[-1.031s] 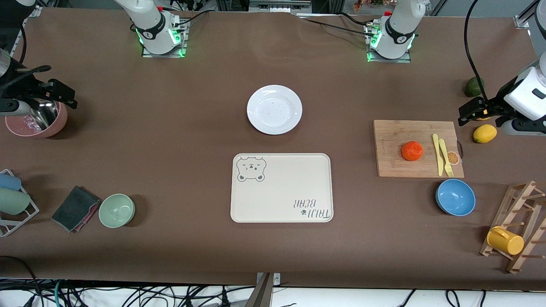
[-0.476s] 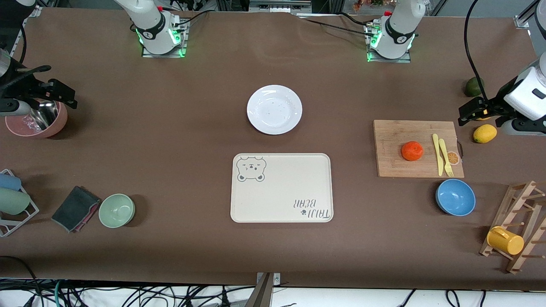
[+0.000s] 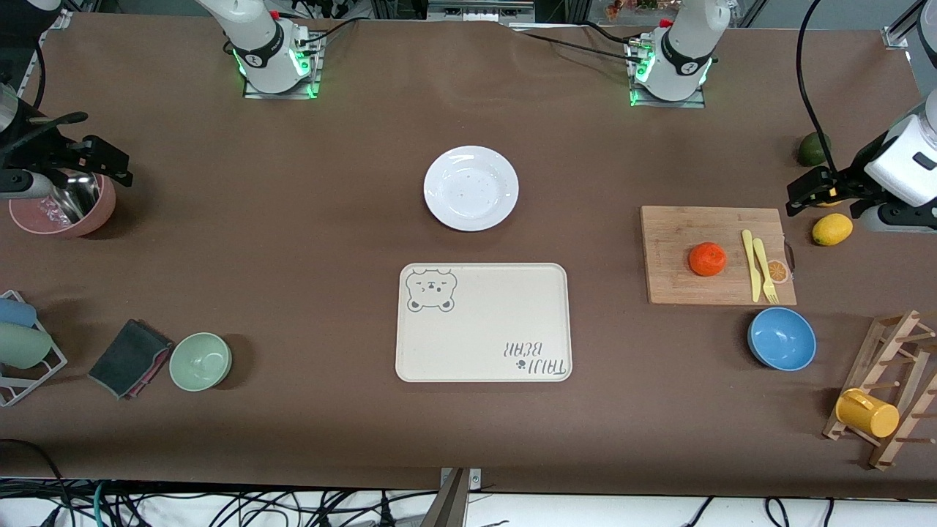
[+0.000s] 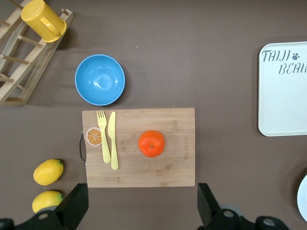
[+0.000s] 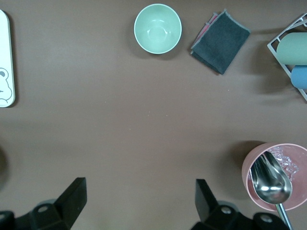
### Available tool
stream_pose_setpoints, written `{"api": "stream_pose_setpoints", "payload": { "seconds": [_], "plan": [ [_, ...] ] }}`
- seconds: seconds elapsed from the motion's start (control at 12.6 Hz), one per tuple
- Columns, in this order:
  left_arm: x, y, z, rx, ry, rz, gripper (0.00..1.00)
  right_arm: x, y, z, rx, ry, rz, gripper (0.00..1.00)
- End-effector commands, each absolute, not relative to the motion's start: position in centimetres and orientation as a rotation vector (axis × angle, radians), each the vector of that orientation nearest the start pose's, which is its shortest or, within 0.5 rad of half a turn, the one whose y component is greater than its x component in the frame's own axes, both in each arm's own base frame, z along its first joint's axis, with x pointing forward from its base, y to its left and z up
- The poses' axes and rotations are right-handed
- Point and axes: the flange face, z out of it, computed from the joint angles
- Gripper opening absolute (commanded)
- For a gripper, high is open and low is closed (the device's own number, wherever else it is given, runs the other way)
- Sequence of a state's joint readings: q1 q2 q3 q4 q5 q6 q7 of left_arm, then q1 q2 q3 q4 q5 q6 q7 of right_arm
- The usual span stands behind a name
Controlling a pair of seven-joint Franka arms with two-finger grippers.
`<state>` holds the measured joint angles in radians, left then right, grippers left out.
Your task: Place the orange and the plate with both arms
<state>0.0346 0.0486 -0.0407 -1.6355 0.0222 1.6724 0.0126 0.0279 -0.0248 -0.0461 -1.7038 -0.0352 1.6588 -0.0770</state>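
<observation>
The orange [image 3: 707,259] lies on a wooden cutting board [image 3: 677,227] toward the left arm's end of the table; it also shows in the left wrist view [image 4: 151,143]. The white plate [image 3: 471,188] sits mid-table, farther from the front camera than the bear-print tray [image 3: 483,322]. My left gripper [image 3: 809,192] [image 4: 141,201] is open and empty, up in the air over bare table just off the board's edge. My right gripper [image 3: 102,165] [image 5: 139,196] is open and empty, over bare table beside a pink bowl [image 5: 276,177].
A yellow knife and fork [image 3: 758,265] lie on the board. A blue bowl [image 3: 782,338], a lemon [image 3: 831,229], a dark green fruit [image 3: 812,148] and a wooden rack with a yellow mug [image 3: 867,413] stand around it. A green bowl [image 3: 200,361] and a cloth [image 3: 130,357] lie toward the right arm's end.
</observation>
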Motion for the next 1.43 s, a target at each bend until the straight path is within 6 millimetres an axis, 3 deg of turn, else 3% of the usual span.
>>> {"api": "stream_pose_setpoints", "payload": {
  "seconds": [0.0, 0.16, 0.32, 0.4, 0.63, 1.03, 1.35],
  "plan": [
    [57.5, 0.1, 56.7, -3.142, 0.056, 0.038, 1.0, 54.9, -1.2, 58.7, -3.164, -0.084, 0.036, 1.0],
    [58.1, 0.2, 55.2, -3.144, 0.039, 0.079, 1.0, 54.9, -1.3, 58.7, -3.164, -0.086, 0.038, 1.0],
    [59.0, 1.2, 51.6, -3.141, -0.007, 0.214, 1.0, 54.9, -1.3, 58.7, -3.164, -0.086, 0.036, 1.0],
    [59.4, 2.2, 49.2, -3.137, -0.04, 0.305, 1.0, 54.9, -1.3, 58.7, -3.164, -0.086, 0.036, 1.0],
    [60.9, 2.9, 40.1, -3.122, -0.038, 0.506, 1.0, 54.9, -1.3, 58.7, -3.164, -0.086, 0.038, 1.0],
    [57.3, 3.5, 29.8, -3.143, -0.09, 0.278, 1.0, 54.9, -1.3, 58.7, -3.164, -0.081, 0.038, 1.0],
    [54.5, 3.1, 24.9, -3.141, -0.192, 0.179, 1.0, 54.9, -1.3, 58.7, -3.164, -0.084, 0.038, 1.0]
  ]
}}
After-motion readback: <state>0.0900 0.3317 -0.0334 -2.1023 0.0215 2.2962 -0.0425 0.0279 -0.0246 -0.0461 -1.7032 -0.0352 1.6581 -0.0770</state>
